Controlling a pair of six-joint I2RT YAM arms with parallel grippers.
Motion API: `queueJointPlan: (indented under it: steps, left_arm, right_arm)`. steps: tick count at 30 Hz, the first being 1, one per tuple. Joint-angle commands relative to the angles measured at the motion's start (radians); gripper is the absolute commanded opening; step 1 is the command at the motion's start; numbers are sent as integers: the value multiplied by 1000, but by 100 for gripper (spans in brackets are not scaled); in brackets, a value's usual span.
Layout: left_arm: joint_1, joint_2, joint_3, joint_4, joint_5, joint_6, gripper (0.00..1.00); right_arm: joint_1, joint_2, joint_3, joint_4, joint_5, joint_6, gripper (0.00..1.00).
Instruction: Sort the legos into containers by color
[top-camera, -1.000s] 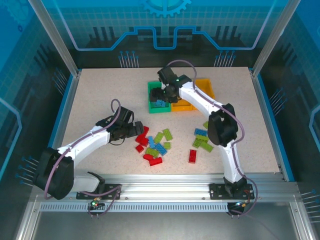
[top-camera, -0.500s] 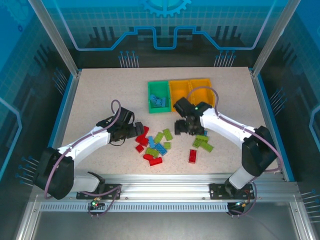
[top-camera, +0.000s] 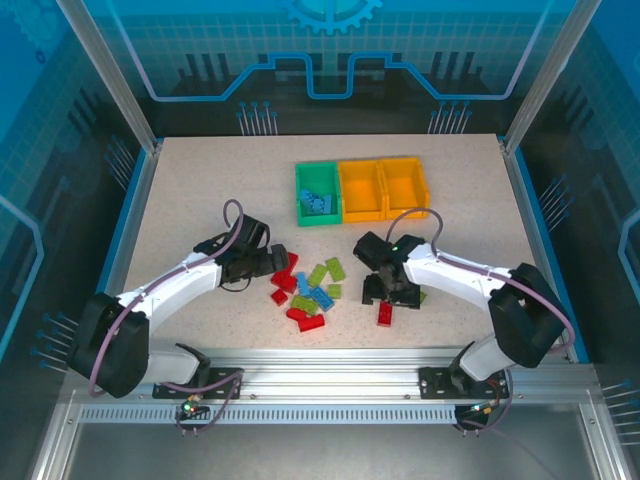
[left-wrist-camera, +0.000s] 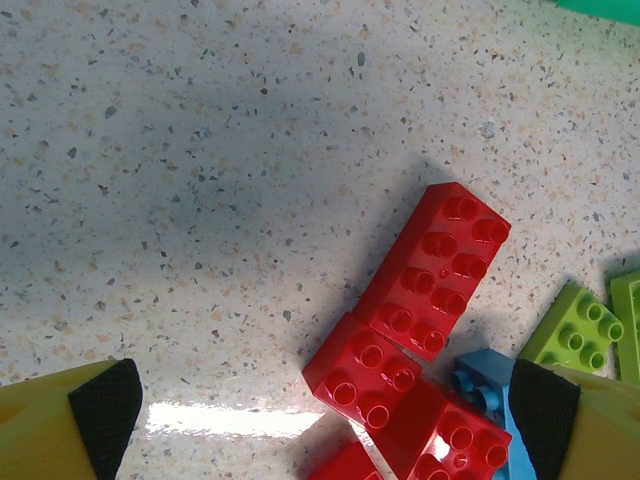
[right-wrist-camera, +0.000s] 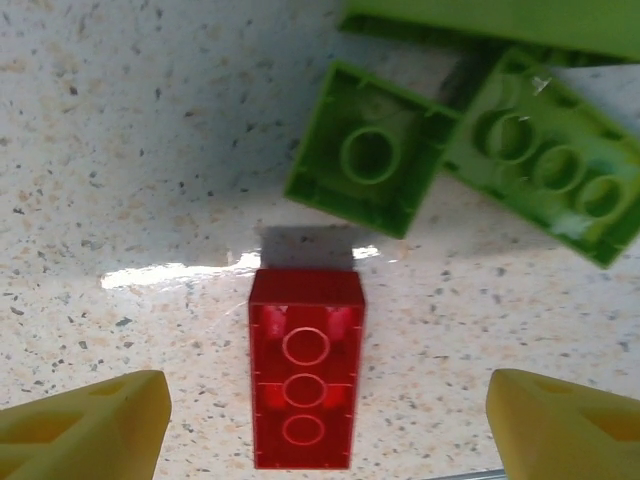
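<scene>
Three containers (top-camera: 360, 190) — one green, two orange. Blue legos (top-camera: 318, 203) inside green, perhaps three. Left fingers (left-wrist-camera: 100, 410), right fingers (right-wrist-camera: 90, 425) spread.

Three bins joined in a row, far side of table: green bin (top-camera: 299, 195) on left, two orange-yellow bins (top-camera: 361, 190) to its right. Blue legos (top-camera: 318, 203) inside the green one. Loose pile (top-camera: 305, 290) of red, blue and lime legos mid-table, flat. Lone red brick (top-camera: 385, 314) to the right of it, underside up, just beside an upturned lime square brick (right-wrist-camera: 368, 160).
</scene>
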Motion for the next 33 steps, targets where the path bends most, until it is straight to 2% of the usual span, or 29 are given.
queueJointPlan:
  steps: [1, 6, 11, 16, 22, 29, 33]
  left_arm:
    - [-6, 2, 16, -13, 2, 23, 99]
    - [-5, -2, 17, -23, -7, 30, 99]
    - [-5, 4, 19, -23, -9, 32, 99]
    - [-6, 12, 23, -19, -6, 32, 99]
    - [-5, -11, 27, -48, -19, 34, 99]
    - [-56, -125, 17, -83, -52, 81, 99]
    - [-112, -199, -11, -77, -50, 115, 99]
  right_arm:
    - [23, 59, 3, 22, -39, 20, 82]
    - [31, 108, -43, 77, -73, 26, 72]
    - [40, 116, -40, 88, -72, 25, 47]
    - [50, 108, 5, 54, -52, 1, 34]
    - [11, 80, 179, 9, -2, -116, 33]
    - [-198, 181, 461, 38, -14, -296, 33]
    - [-307, 315, 614, 74, -93, -358, 33]
